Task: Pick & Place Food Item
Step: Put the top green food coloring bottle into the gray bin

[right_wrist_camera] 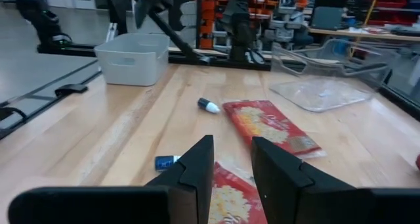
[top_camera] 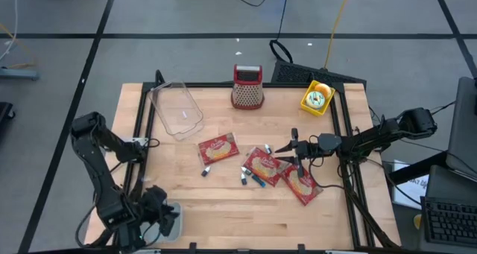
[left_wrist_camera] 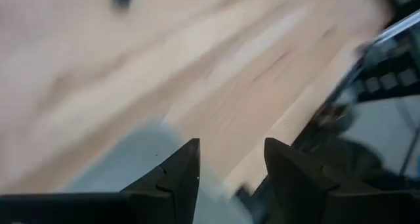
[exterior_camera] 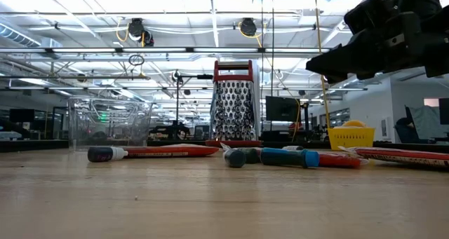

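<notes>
- High view: three red food packets lie mid-table, one [top_camera: 218, 148] on its own toward the left, one [top_camera: 264, 165] in the middle and one [top_camera: 302, 185] nearest the right gripper [top_camera: 286, 148], with small markers [top_camera: 253, 179] scattered among them.
- A grey bin [top_camera: 171, 218] sits at the near left corner of the table [top_camera: 223, 217], and the left gripper [top_camera: 151, 209] is seen right beside it, at its rim.
- In the left wrist view the left fingers [left_wrist_camera: 172, 178] are parted with nothing between them; the bin's pale edge shows just below.
- In the right wrist view the right fingers [right_wrist_camera: 197, 165] stand a narrow gap apart, empty, held above the middle packet.
- The step in hand is judged to be the turn from bin to the next packet; no packet is held at present.
- For a good pick, one packet should be approached by its free edge, clear of the markers, and the jaws closed only once the flat wrapper is truly between them.
- The clear tub [top_camera: 176, 109], grater [top_camera: 247, 86] and yellow basket [top_camera: 317, 97] at the far edge are well apart and should be left alone.
</notes>
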Available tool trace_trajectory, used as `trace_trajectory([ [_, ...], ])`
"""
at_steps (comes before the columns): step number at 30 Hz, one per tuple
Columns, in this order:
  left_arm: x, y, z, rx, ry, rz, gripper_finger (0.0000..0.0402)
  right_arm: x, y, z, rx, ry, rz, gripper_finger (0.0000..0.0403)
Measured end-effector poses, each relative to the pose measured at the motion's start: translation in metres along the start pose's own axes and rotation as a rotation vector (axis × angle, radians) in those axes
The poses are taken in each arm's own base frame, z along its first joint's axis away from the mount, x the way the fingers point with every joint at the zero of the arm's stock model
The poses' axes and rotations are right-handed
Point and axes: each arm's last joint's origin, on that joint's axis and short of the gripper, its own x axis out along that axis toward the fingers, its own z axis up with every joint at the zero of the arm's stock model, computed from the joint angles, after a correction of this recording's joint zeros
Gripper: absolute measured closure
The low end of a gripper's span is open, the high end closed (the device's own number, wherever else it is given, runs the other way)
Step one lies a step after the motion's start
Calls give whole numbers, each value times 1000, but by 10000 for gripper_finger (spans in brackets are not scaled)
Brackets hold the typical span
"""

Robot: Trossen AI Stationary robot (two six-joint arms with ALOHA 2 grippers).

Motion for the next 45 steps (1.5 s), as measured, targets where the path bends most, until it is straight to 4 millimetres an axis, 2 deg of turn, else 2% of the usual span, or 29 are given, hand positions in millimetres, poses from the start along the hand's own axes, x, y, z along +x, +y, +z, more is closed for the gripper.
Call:
trace_trajectory([
  [6, -10, -8, 39, 168, -373, -129, 229, 0, -1, 0, 1, 1, -21, 312],
  [10, -5, -13, 62, 361, -617, -58, 229, 0, -2, 0, 77, 1, -58, 311],
  [13, 3, -16, 77, 419, -714, 15, 229, 0, -3, -1, 157, 5, -103, 312],
  [17, 24, -25, 100, 404, -675, 85, 229, 0, -4, -3, 199, 25, -156, 305],
  [20, 43, -35, 111, 451, -567, 45, 229, -1, -5, -6, 203, 54, -179, 288],
  [24, 63, -56, 129, 598, -466, -245, 229, -1, -5, -8, 202, 69, -182, 256],
  [27, 71, -63, 146, 735, -502, -483, 229, -1, -5, -8, 203, 74, -182, 229],
  [32, 91, -48, 166, 837, -550, -583, 229, 1, -5, -13, 248, 155, -194, 184],
  [38, 126, 1, 190, 658, -528, -572, 229, 12, -10, -11, 241, 311, -305, 149],
  [42, 131, 22, 200, 584, -635, -596, 229, 17, -14, -16, 253, 358, -352, 149],
  [45, 131, 27, 207, 583, -699, -587, 229, 20, -17, -23, 277, 385, -370, 154],
])
